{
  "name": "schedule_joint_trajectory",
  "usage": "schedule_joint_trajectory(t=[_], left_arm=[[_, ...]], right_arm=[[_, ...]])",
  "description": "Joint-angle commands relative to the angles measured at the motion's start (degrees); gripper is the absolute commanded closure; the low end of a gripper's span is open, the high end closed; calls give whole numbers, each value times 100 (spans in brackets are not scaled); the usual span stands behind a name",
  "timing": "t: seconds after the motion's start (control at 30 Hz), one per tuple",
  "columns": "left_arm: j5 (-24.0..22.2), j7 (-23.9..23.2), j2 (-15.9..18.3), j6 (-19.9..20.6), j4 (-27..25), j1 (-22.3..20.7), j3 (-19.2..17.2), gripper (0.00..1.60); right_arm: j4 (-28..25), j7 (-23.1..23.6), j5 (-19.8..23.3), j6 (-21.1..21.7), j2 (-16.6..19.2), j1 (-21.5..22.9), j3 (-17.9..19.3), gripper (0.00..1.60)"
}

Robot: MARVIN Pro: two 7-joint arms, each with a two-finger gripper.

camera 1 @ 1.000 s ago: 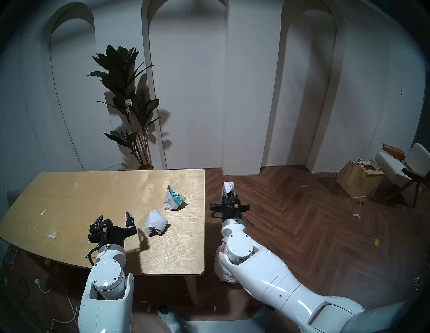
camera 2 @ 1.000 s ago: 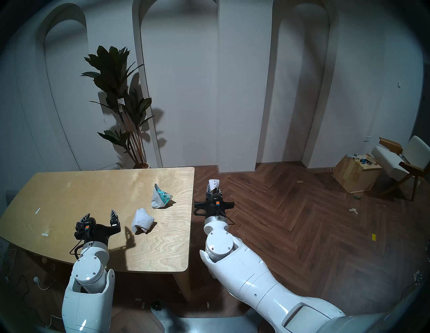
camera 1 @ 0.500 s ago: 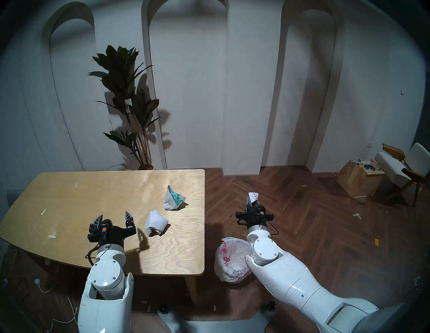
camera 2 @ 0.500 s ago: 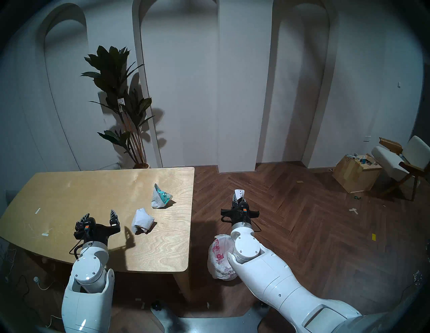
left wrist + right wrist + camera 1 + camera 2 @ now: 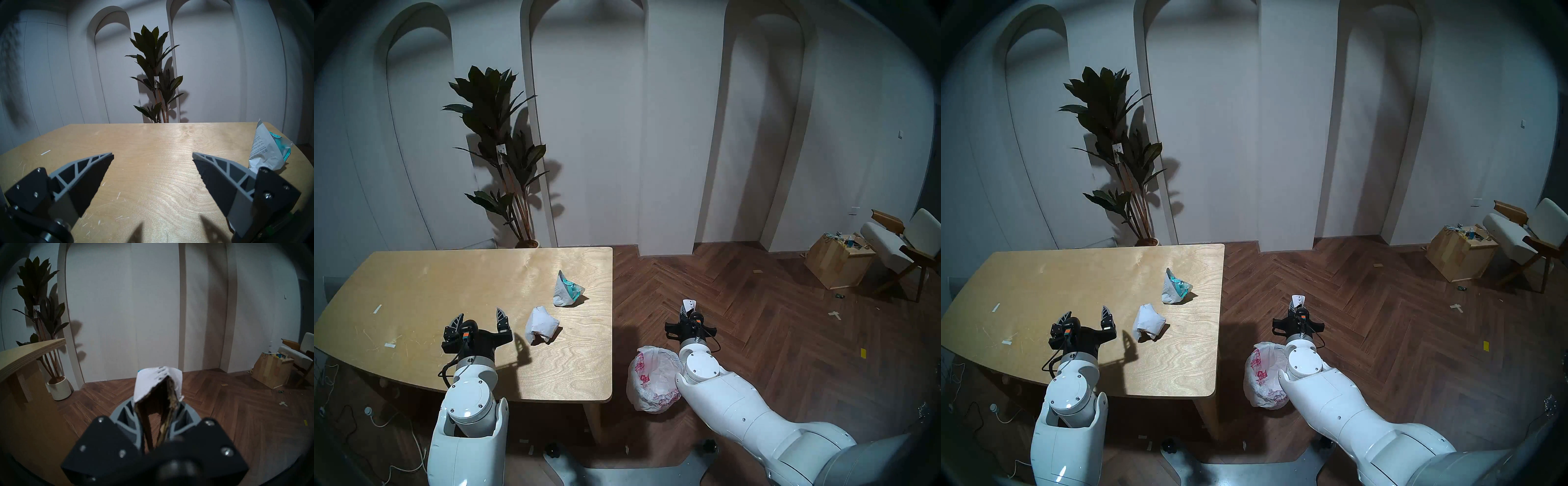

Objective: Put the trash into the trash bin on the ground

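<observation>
My right gripper [image 5: 686,309] [image 5: 1297,305] [image 5: 157,405] is shut on a small torn cardboard box [image 5: 689,303] [image 5: 1298,300] [image 5: 158,383], white outside and brown inside. It hangs over the floor just beyond the trash bin [image 5: 655,376] [image 5: 1263,373], a round bin lined with a white bag printed in red. On the table [image 5: 415,281] lie a crumpled paper wad [image 5: 540,325] [image 5: 1148,321] and a crumpled wrapper with teal print [image 5: 566,288] [image 5: 1175,286] [image 5: 266,149]. My left gripper [image 5: 480,317] [image 5: 1087,314] [image 5: 153,157] stands open above the table, left of the wad.
A potted plant [image 5: 504,135] stands behind the table. At the far right stand a wooden cube box [image 5: 838,261] and a chair [image 5: 901,247]. Small tape strips [image 5: 377,309] lie on the table. Cables [image 5: 382,427] run on the floor at the left.
My right arm has swung right and pulled back with the torn box, uncovering the trash bin. The left arm has not moved.
</observation>
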Motion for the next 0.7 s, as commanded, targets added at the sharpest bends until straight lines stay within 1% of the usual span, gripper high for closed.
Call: schedule_joint_trajectory(t=[0.0, 0.07, 0.13, 0.17, 0.2, 0.43, 0.67], left_arm=[[-7, 1, 11, -24, -97, -58, -7, 0], [-7, 1, 11, -25, -94, -59, -7, 0], [-6, 1, 12, -25, -91, -60, -6, 0], [-6, 1, 12, -25, -90, -60, -6, 0], [-5, 1, 13, -26, -89, -60, -6, 0], [-3, 3, 15, -26, -78, -63, -5, 0], [-1, 3, 18, -28, -67, -68, -4, 0]], right_arm=[[453, 102, -39, 83, -486, 613, 56, 160], [720, 134, -15, 125, -565, 789, 33, 160], [785, 165, -34, 143, -598, 798, 74, 160], [1010, 183, -12, 185, -651, 967, 28, 160], [1017, 203, -26, 191, -668, 945, 72, 160], [1626, 294, 4, 399, -848, 1350, 63, 160], [2042, 388, -26, 509, -980, 1618, 64, 160]])
